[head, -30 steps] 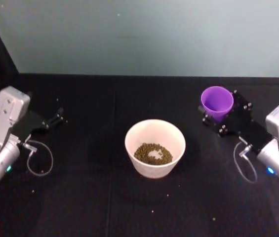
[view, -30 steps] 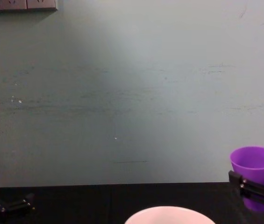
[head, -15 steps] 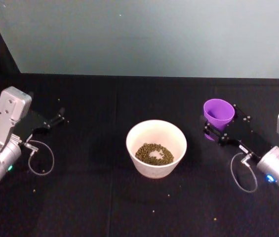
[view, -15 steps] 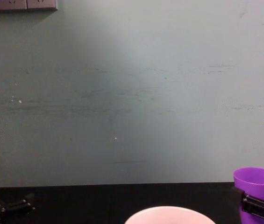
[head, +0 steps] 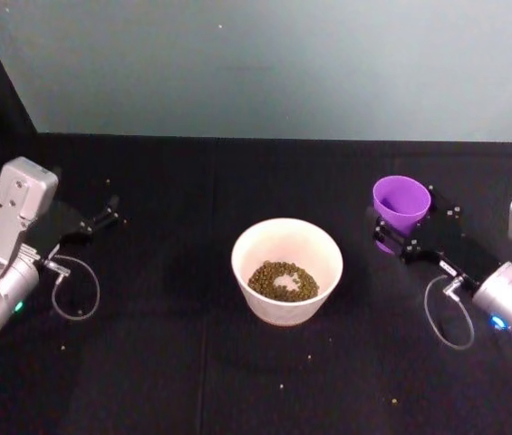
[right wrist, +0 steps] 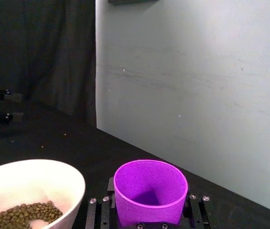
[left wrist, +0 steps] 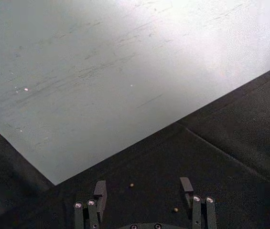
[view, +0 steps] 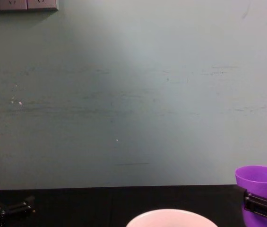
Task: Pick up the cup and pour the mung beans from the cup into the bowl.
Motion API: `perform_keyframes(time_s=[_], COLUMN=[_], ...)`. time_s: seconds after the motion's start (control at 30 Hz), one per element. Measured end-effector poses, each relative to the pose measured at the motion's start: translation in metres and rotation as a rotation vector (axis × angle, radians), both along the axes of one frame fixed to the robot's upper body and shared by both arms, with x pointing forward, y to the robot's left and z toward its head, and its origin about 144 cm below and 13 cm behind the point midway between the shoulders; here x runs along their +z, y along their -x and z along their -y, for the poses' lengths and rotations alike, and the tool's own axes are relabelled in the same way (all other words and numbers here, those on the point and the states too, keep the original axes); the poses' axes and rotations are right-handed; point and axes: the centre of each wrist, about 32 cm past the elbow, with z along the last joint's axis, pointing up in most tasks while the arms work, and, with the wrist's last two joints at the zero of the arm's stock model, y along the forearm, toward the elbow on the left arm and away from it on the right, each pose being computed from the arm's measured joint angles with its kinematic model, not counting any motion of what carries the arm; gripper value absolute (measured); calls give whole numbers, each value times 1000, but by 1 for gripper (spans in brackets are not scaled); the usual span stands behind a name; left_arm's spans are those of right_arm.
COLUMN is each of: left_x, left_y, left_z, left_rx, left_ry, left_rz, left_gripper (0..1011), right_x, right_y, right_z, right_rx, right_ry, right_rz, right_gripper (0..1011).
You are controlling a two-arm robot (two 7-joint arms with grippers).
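right gripper (head: 399, 237) clamped around the purple cup (head: 400, 202), one finger each side of its lower wall; in the right wrist view the cup (right wrist: 150, 192) sits upright between the finger bars, mouth up. interior looks empty, no beans visible inside. cup is right of the bowl (head: 286, 268), near but apart, low over the black table (head: 192, 362); whether the base touches the cloth i cannot tell.

bowl in the middle of the table, pale, upright, holding a heap of mung beans (head: 281, 281) with a bare pale patch in the middle. right wrist view shows the same beans (right wrist: 25, 213) low in the bowl (right wrist: 53, 179). a few stray beans (head: 308, 358) scattered on the cloth in front of the bowl.

left gripper (head: 101, 217) parked at the left side of the table, well away from the bowl, fingers spread with nothing between them; left wrist view shows the fingertips (left wrist: 99, 190) apart over bare cloth.

judgement: pour looks done, since beans are in the bowl and the cup is empty and upright. what's left, if anything, is setting the cup down and letting go.
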Motion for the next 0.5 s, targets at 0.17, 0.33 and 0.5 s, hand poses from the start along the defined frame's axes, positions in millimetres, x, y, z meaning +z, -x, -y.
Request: perform_keyframes(time_s=[0.17,0.33,0.5], left_x=[0,0,0], left_y=[0,0,0], left_z=[0,0,0], left_rx=[0,0,0], left_ry=[0,0,0], left_rz=[0,0,0], left_gripper=[1000,1000,1000], right_x=[0,-3,-3], right_y=[0,-2,-4], right_z=[2,4,3], right_rx=[13,19,18], right_ry=[-20,-40,-45], right_rz=[-24,-61,-94], right_gripper=[754,754,754])
